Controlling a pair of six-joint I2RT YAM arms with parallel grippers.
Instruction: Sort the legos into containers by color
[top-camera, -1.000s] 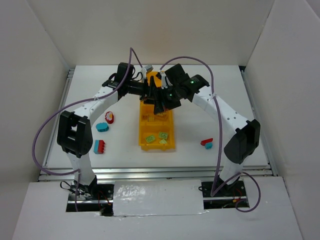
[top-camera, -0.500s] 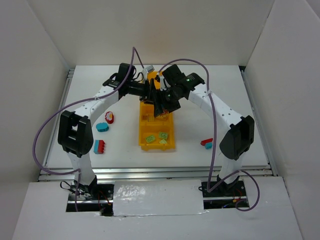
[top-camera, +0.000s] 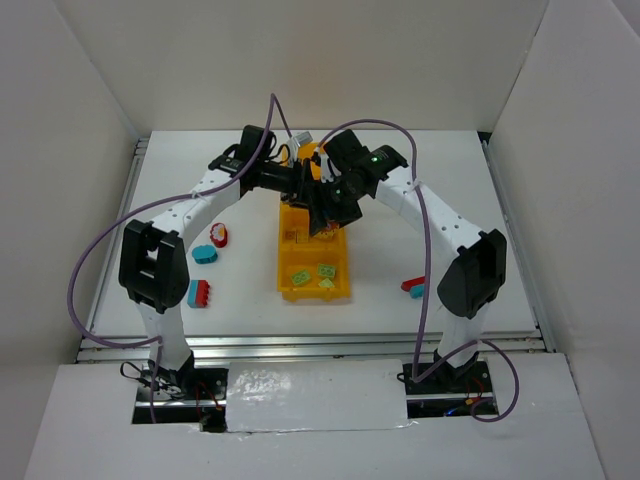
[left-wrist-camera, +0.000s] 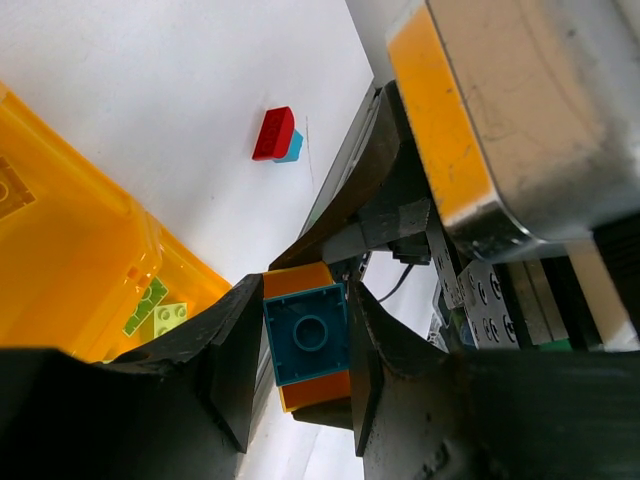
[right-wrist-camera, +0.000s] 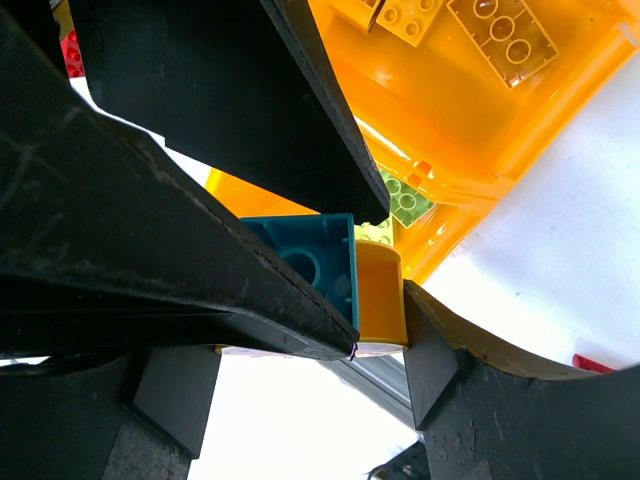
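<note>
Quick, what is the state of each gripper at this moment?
Left gripper: closed on the joined teal-blue and yellow plastic bricks.
Right gripper: closed on the same joined bricks.

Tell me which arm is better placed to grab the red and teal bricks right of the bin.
Right, probably. The red and teal bricks lie on its side of the bin. The left gripper and right gripper both clamp one teal and orange stack, so the right must release it before grabbing those bricks.
</note>
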